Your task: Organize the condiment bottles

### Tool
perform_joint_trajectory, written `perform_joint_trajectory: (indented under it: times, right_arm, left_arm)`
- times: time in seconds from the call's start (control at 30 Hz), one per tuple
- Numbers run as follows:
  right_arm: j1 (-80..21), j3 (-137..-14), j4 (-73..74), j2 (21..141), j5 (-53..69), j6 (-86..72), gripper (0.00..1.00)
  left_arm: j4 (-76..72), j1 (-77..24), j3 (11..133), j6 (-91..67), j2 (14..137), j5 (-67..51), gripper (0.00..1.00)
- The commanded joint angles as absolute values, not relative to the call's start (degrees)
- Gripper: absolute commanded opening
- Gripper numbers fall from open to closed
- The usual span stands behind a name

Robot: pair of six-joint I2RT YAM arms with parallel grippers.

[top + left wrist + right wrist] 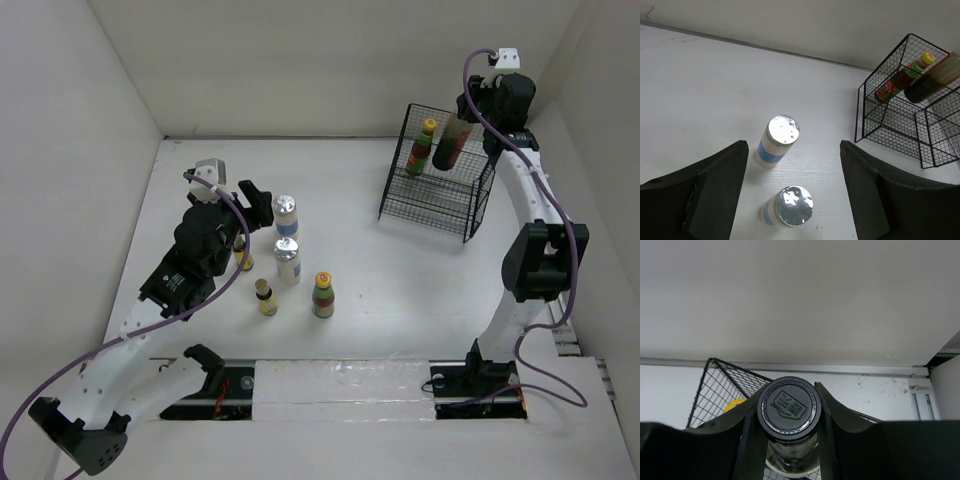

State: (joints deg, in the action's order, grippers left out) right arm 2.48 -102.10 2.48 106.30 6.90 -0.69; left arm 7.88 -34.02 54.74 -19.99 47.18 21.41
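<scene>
Right pincer (789,430) is clamped on the cap end of the tall dark bottle with the black cap (452,142), holding it at the top of the black wire basket (425,200) at the far right of the desk (380,290). One brown bottle with a red-green label and yellow cap (423,147) is already in there, just left of the dark one. The dark bottle looks tilted from the overhead and left wrist views, and I can't tell if its base is on the basket floor yet.

My take on doing this bit well:
- straighten the bottle before going lower, because a tilted base will likely snag on the wire mesh
- keep it clear of the brown one, since a nudge could tip it over
- don't let go until the base is properly seated; a tall narrow bottle on wire probably topples easily

Left pincer (792,150) is open with nothing in it, hovering near the two white-and-blue bottles with silver caps (782,131) (794,205). The two tiny yellow bottles (265,297) (243,252) and the second brown yellow-capped bottle (322,295) are standing on the desk close by, so most of the job is left to do
</scene>
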Motion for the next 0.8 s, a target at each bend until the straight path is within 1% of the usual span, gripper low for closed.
perform_joint_trajectory:
  times: [0.0,0.27,0.33,0.4,0.5,0.57,0.6,0.63,0.73,0.77]
  right_arm:
    - [1.8,-102.7,-6.5,106.1,5.5,-0.3,0.2]
    - [0.7,-100.4,-7.6,107.9,3.3,-0.3,0.2]
    - [0.2,-99.3,-7.6,108.5,3.3,-0.3,0.23]
    - [0.2,-98.8,-7.6,108.5,2.7,-0.3,0.23]
    - [0.2,-98.1,-8.2,108.5,2.7,-0.3,0.26]
    - [-0.4,-97.5,-8.2,108.5,2.7,-0.8,0.34]
    - [-0.4,-96.9,-8.7,108.5,2.1,-0.8,0.39]
    - [-0.4,-96.9,-8.7,108.5,2.1,-0.8,0.5]
    - [-0.4,-96.9,-8.7,107.8,1.6,-1.3,0.63]
    - [-0.4,-96.9,-8.7,107.1,0.9,-1.3,0.71]
  left_arm:
    - [5.3,-33.7,54.2,-20.0,47.0,21.6,0.7]
    - [5.3,-33.7,54.2,-20.0,47.0,21.0,0.7]
    - [5.3,-33.7,54.2,-20.0,47.0,21.0,0.7]
    - [5.3,-33.7,54.2,-20.0,46.5,21.0,0.7]
    - [5.3,-33.7,54.2,-20.0,46.5,21.0,0.7]
    - [5.3,-33.7,54.2,-20.0,46.5,21.0,0.7]
    - [5.3,-33.7,54.2,-20.0,46.5,21.0,0.7]
    - [5.3,-33.7,54.2,-20.0,46.5,21.0,0.7]
    - [5.3,-33.7,54.2,-20.0,46.0,20.5,0.7]
    - [5.3,-33.7,54.2,-20.0,46.0,20.5,0.7]
